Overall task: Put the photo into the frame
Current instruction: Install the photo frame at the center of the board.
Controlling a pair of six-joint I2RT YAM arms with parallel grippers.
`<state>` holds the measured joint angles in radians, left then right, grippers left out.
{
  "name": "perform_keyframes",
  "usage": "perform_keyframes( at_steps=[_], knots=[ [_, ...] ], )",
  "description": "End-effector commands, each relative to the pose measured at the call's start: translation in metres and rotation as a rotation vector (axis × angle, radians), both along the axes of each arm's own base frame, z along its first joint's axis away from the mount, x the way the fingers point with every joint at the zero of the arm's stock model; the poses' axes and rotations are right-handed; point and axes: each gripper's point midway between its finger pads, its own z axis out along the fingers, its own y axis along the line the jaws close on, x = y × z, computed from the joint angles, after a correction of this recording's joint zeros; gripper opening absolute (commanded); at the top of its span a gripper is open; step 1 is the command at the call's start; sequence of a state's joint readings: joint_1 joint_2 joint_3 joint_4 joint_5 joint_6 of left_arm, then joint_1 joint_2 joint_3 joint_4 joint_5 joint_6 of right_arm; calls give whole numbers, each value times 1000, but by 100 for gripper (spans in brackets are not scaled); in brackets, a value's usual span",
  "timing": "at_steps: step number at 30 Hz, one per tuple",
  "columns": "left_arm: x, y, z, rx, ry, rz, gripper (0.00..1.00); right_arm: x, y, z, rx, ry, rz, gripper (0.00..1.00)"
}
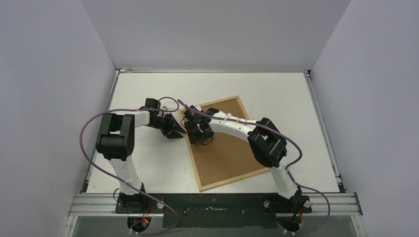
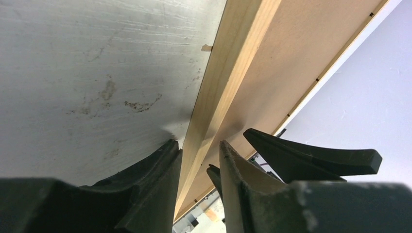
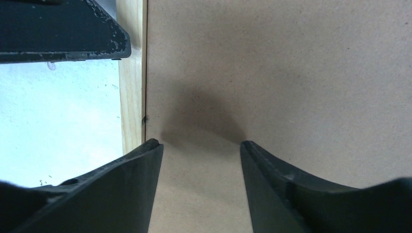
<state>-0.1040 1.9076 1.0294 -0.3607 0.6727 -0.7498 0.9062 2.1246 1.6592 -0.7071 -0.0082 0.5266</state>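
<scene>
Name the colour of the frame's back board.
Plain brown board, clearest in right wrist view.

Both arms bent inward, wrists tipped down, left gripper [image 1: 175, 129] closing on a rail of the frame [image 1: 228, 159] between 2 fingers, right gripper [image 1: 198, 134] spread open, fingertips down

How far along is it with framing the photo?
Done: unclear; the frame lies brown back up, no photo showing. In hand: the left end effector is closing around its wooden edge; the right end effector hovers open over the back. Left: seeing the photo seated.
</scene>
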Motion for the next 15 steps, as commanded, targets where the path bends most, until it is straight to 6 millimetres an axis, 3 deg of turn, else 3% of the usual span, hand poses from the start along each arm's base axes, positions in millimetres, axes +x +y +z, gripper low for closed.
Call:
perform_keyframes(
  at_steps=[1, 4, 8, 15],
  knots=[
    [-14, 9, -35, 88, 60, -3, 29, 2, 21, 22, 109, -37, 30, 45],
    [-21, 13, -44, 116, 94, -9, 26, 1, 39, 38, 265, -15, 28, 31],
    [-32, 18, -59, 150, 153, -25, 22, 3, 56, 44, 457, 76, 7, 23],
    [-43, 29, -70, 200, 201, -42, 18, 19, 62, 69, 656, 97, -36, 11]
  ],
)
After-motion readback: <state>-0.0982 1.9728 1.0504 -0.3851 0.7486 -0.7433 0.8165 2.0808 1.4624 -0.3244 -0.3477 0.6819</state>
